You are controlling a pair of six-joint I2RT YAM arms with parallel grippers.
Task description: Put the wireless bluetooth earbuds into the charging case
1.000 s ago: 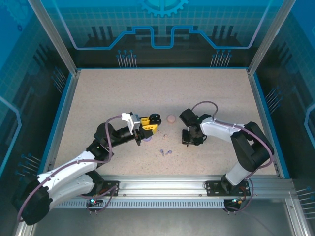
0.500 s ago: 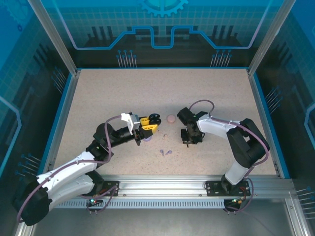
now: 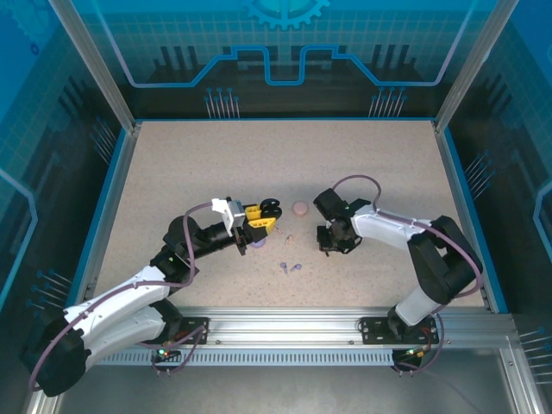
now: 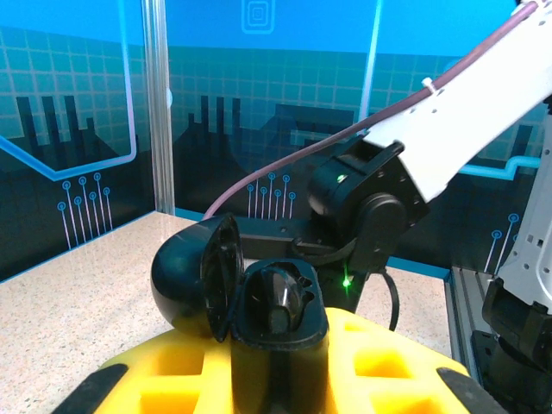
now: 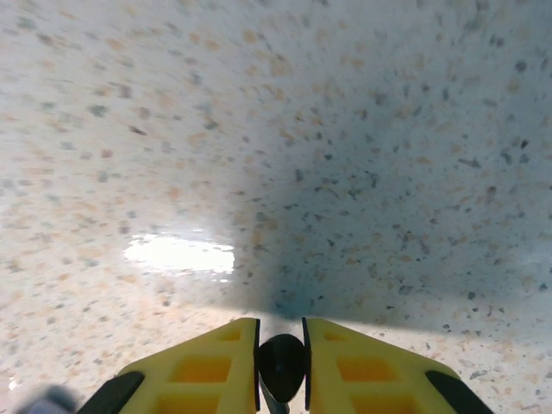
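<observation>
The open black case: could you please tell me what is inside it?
The black case shows a dark glossy interior; its rim hides the wells' depths, so their contents cannot be told.

Lettering, labels, brands, numbers: we read none. Emblems we log: gear outline and nested-square mark, both on blue backdrop.

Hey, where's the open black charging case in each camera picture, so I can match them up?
Top external: the black case sits left of centre, held by the left tool, with a round pink case just to its right.
Left wrist: bottom centre, lid open to the left, between yellow fingers.
Right wrist: speckled table, and a black earbud pinched in the right tool.
Shared landmark: the speckled table.
</observation>
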